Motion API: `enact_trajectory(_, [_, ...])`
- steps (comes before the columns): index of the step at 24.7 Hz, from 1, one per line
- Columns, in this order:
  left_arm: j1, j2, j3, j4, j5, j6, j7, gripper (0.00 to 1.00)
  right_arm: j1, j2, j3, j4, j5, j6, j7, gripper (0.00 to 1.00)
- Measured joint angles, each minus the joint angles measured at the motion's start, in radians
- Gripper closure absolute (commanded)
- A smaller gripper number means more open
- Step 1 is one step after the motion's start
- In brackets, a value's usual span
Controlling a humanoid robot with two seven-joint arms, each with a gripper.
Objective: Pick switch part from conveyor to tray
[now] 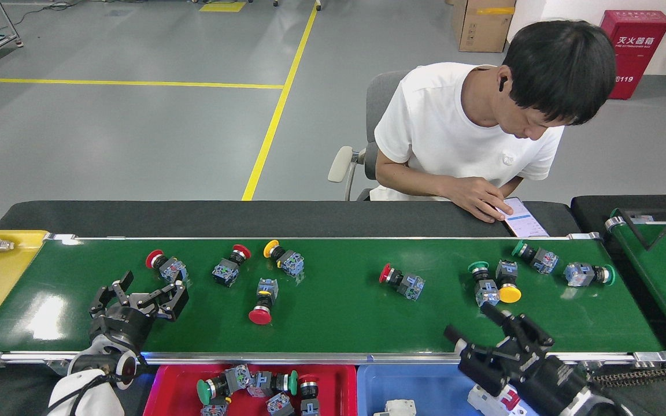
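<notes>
Left gripper (147,293) hovers over the conveyor (339,323), jaws apart, empty, just short of the red switch (166,267) at the belt's left end. Right gripper (486,326) is also spread and empty near the green/yellow pair (494,283). To do it well: center the jaws on the switch body, not the cap, close, then lift into the red tray (171,387).

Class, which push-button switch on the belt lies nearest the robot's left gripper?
The leftmost red-capped switch, just beyond the open left gripper; every other switch lies farther right.
</notes>
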State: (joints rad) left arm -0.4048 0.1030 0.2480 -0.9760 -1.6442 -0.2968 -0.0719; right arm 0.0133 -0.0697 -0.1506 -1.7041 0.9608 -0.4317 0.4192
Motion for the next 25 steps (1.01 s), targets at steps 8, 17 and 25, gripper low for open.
enact_trajectory(8, [-0.170,0.054,-0.015,0.285,0.000,0.040,-0.004,0.22,0.112,0.006,-0.026,-0.017,0.220,0.133,-0.277,0.11])
enact_trajectory(17, [-0.254,0.115,-0.044,0.442,0.007,0.034,0.059,0.97,0.203,0.007,-0.026,-0.046,0.247,0.135,-0.374,0.11])
enact_trajectory(25, [0.058,0.070,-0.065,-0.039,0.021,-0.035,0.101,0.96,0.119,0.101,0.021,-0.026,0.329,0.142,-0.225,0.11])
